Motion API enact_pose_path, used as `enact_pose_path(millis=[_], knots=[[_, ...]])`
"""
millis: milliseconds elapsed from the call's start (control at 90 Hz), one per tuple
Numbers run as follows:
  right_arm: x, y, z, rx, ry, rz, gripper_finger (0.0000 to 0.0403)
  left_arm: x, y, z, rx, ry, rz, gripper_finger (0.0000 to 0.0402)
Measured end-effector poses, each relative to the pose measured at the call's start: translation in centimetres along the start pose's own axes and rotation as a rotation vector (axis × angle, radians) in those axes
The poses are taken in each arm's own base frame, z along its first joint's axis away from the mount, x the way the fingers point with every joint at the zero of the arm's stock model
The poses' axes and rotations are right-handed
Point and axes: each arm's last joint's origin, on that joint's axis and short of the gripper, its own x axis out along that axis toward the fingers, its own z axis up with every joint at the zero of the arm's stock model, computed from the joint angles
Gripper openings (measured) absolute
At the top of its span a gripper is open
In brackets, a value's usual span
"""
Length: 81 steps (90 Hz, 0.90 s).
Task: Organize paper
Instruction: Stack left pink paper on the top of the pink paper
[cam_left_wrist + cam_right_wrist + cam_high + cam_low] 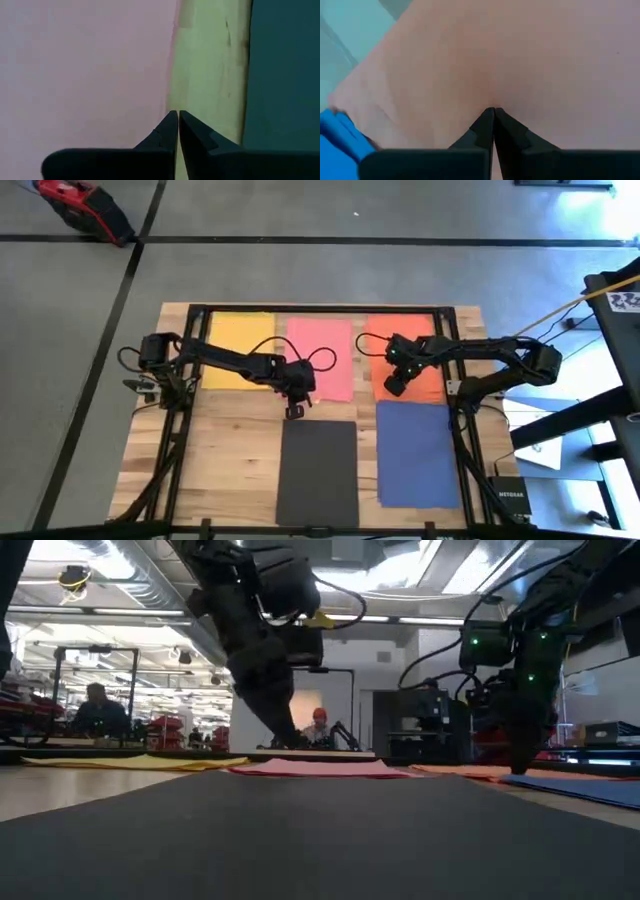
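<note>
Five sheets of paper lie flat on the wooden table. Yellow, pink and orange form the far row; black and dark blue lie nearer. My left gripper is shut, pointing down at the pink sheet's near edge by its left corner, over the wood strip between pink and black. My right gripper is shut, with its tips low over the orange sheet near its near left part. My left gripper's shut fingertips come from above onto the pink sheet's near edge, right where it meets the wood; the sheet lies flat. My right gripper's shut fingertips point down onto the orange sheet's surface; whether they touch it, I cannot tell.
A black frame runs around the table's far and side edges. A dark box sits at the near right corner. Bare wood shows at the near left. In the low view, people sit in the room behind.
</note>
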Motion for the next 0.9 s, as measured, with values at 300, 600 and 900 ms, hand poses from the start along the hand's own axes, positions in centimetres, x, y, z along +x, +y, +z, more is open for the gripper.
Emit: enact_pose_path(millis=[300,600,900], knots=[[-2.4,0.5,1.7,-0.017,-0.075,-0.011,0.0,-4.1,0.0,0.5,0.0,-0.072,0.056,0.0],[-3.2,4.5,2.8,-0.204,-0.213,0.095,0.0,-3.7,0.2,-4.3,-0.039,0.108,0.076,0.0],[-0.3,7.8,3.3,-0.267,-0.239,0.082,0.0,-2.4,0.7,-6.9,-0.07,0.175,0.151,0.0]])
